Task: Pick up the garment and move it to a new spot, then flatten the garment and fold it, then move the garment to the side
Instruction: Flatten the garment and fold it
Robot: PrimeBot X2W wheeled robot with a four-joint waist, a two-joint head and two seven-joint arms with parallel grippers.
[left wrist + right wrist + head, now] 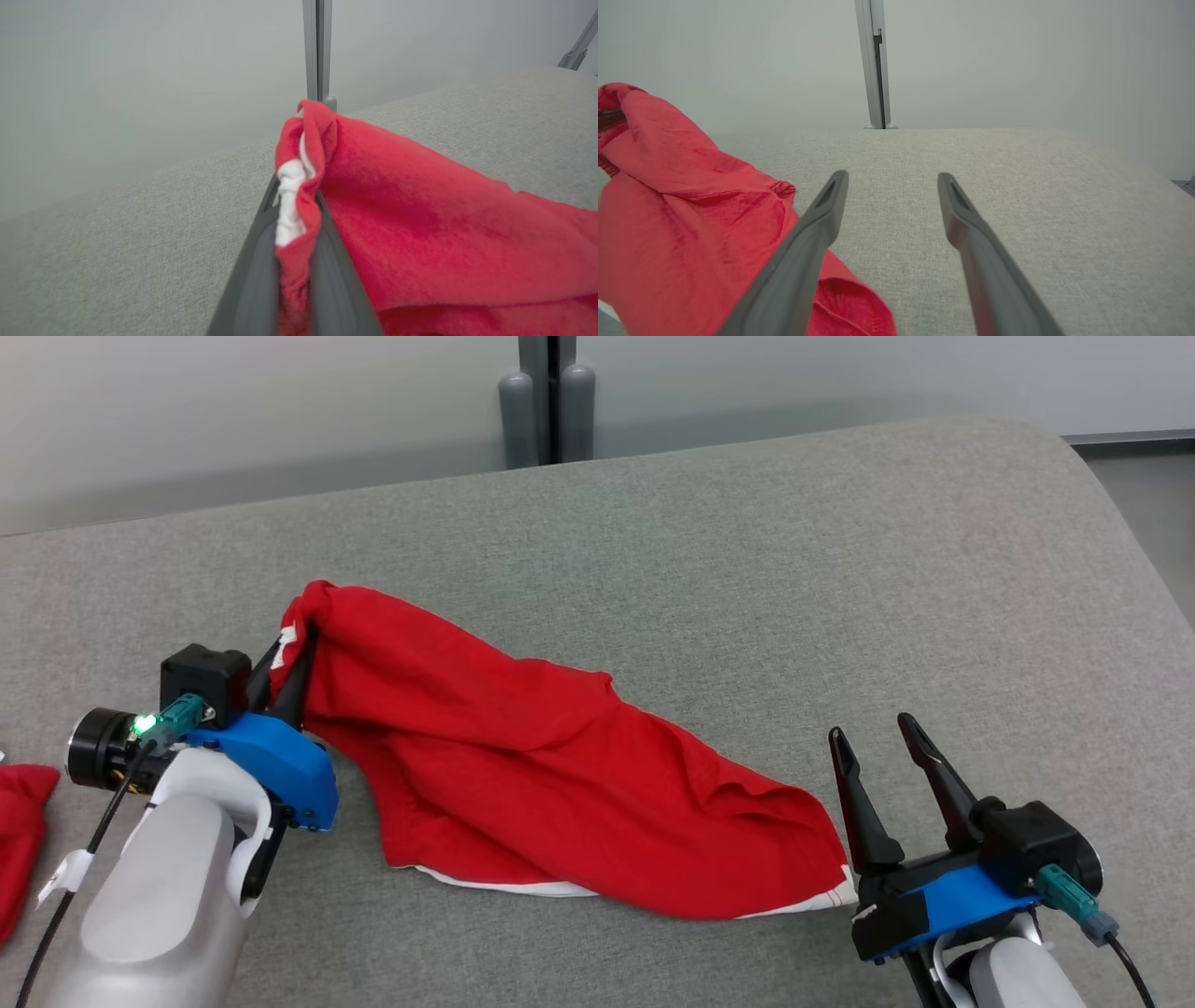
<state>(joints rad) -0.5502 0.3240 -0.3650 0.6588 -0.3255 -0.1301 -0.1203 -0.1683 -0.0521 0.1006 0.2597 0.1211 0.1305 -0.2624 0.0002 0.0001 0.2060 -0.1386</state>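
Even, soft, shadowless light; wrist views blur close up and bend edges

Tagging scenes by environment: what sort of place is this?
Probably a lab or test bay, not a home: a grey fabric-covered pad serves as worktop, plain pale partition panels joined by a grey post stand behind it, with a red garment on it.

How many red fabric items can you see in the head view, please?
2: the red garment lies across the middle, one end held by the left gripper; a second red cloth sits at the far left edge, cut off.
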